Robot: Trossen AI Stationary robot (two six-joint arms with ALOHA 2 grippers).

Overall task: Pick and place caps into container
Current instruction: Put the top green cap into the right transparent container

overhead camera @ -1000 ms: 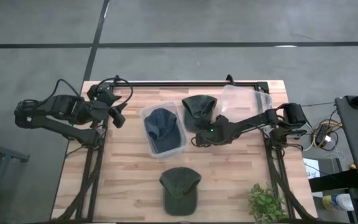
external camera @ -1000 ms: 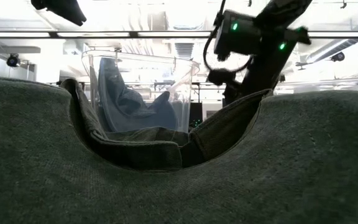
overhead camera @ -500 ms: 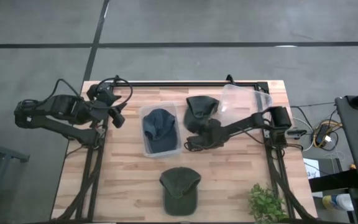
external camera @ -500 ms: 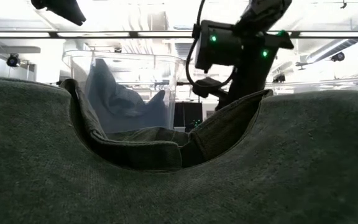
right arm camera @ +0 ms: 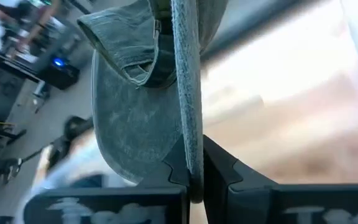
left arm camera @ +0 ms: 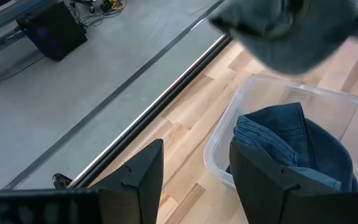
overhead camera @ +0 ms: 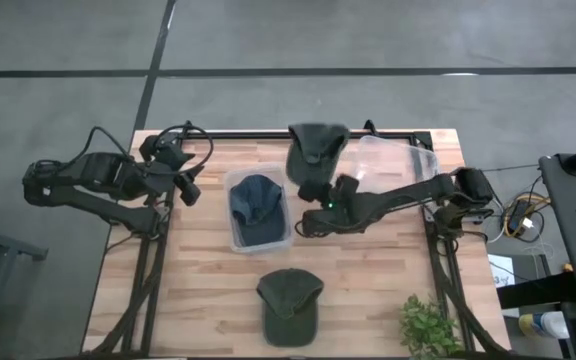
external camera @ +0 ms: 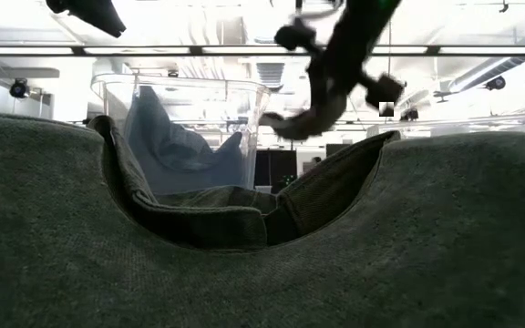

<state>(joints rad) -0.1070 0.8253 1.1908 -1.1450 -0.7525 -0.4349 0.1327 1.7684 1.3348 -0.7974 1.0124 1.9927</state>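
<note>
A dark olive cap [overhead camera: 315, 150] hangs in the air over the table's far middle, with my right gripper [overhead camera: 314, 192] shut on it. A clear container [overhead camera: 258, 210] stands on the table to its left, and a slate-blue cap [overhead camera: 256, 200] lies inside it. Another olive cap [overhead camera: 290, 305] lies flat near the front edge and fills the low view's foreground [external camera: 262, 273]. My left gripper [left arm camera: 194, 180] waits open at the table's far left [overhead camera: 190, 188], touching nothing. My right gripper pinches a flat edge of the olive cap [right arm camera: 193, 163], seemingly the brim, seen edge-on between its two fingers. The rest of the cap [right arm camera: 135, 112] reaches out beyond the fingertips. The cap is lifted clear of the table.
A second clear container [overhead camera: 393, 160] lies tipped at the far right of the table. A small green plant [overhead camera: 428, 325] stands at the front right corner. Bare wood shows between the containers and the front cap.
My right gripper has shut on the olive cap and raised it off the table, carrying it up and toward the far edge. The container with the blue cap has shifted slightly toward the table's left.
</note>
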